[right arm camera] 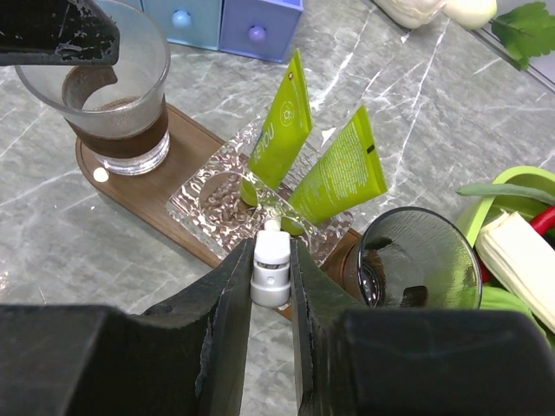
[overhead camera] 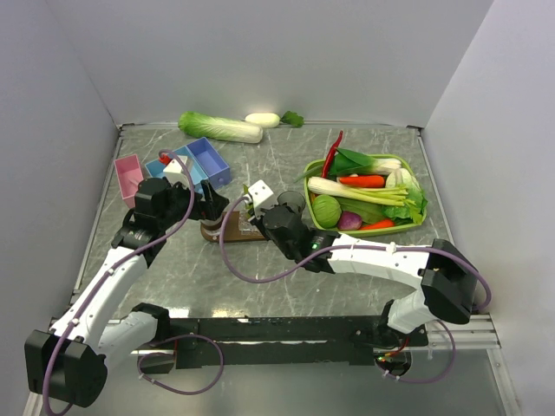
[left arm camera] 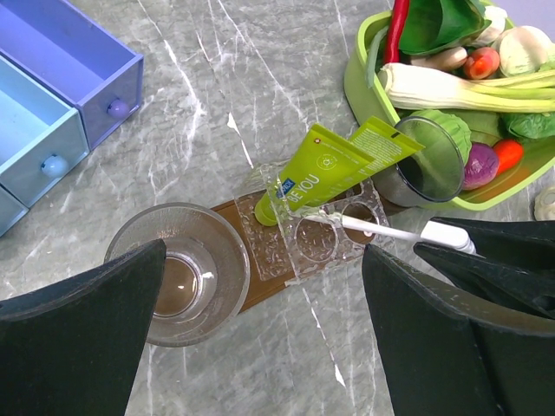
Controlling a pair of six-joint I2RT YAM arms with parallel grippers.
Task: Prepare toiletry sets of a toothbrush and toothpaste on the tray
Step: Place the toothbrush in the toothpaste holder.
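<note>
The right gripper (right arm camera: pixel 271 247) reaches in low from five o'clock, jaws clamped on a slim white plastic toothbrush (right arm camera: pixel 270 279) over the knobbly clear holder (right arm camera: pixel 217 195). Two flat green toothpaste (right arm camera: pixel 284 113) tubes lean in it, on the oval dark wooden tray (right arm camera: pixel 186 130). The left gripper (left arm camera: pixel 263 260) hangs spread wide above, a glass tumbler (left arm camera: pixel 178 273) below it.

Tray (right arm camera: pixel 186 128) was dark brown, toothpaste tubes (right arm camera: pixel 282 113) were lime green, toothbrush (right arm camera: pixel 270 270) was white, tabletop (right arm camera: pixel 61 251) was grey marble-patterned with white veins.
</note>
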